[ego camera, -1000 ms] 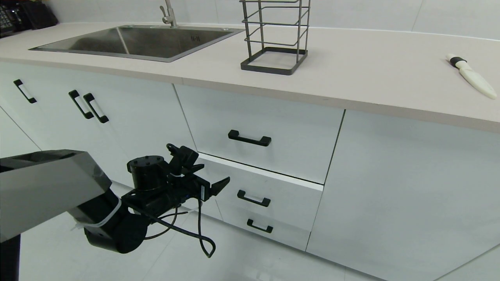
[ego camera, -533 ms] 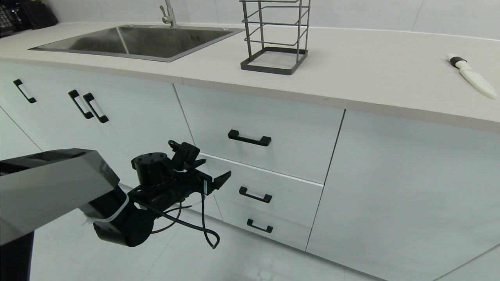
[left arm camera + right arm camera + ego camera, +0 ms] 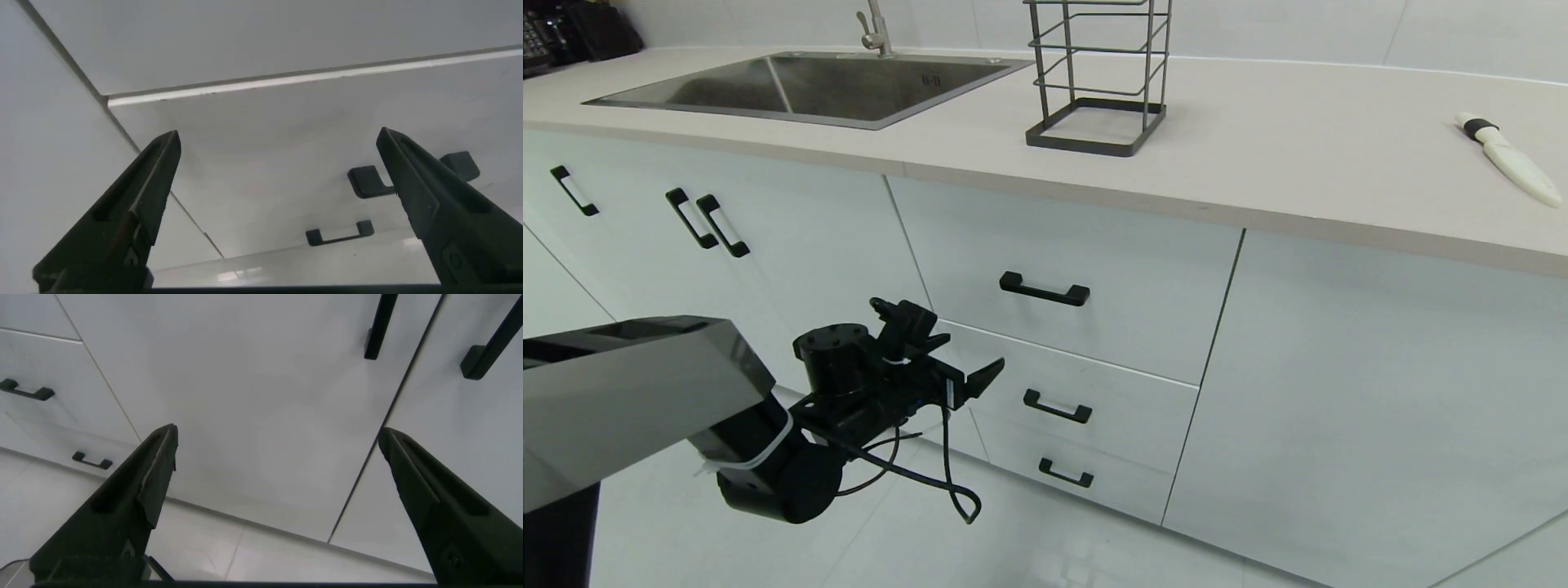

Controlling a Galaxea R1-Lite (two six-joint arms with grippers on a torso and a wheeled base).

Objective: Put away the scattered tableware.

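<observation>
Left gripper (image 3: 987,377) low; knife (image 3: 1507,157) well apart, up on counter (image 3: 1258,163).

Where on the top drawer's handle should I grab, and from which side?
Take the top drawer handle at mid-bar, coming head-on with one finger above and one below. It is a horizontal bar held off the panel by two end posts, so there is likely room behind it. The left gripper is open, lower down.
</observation>
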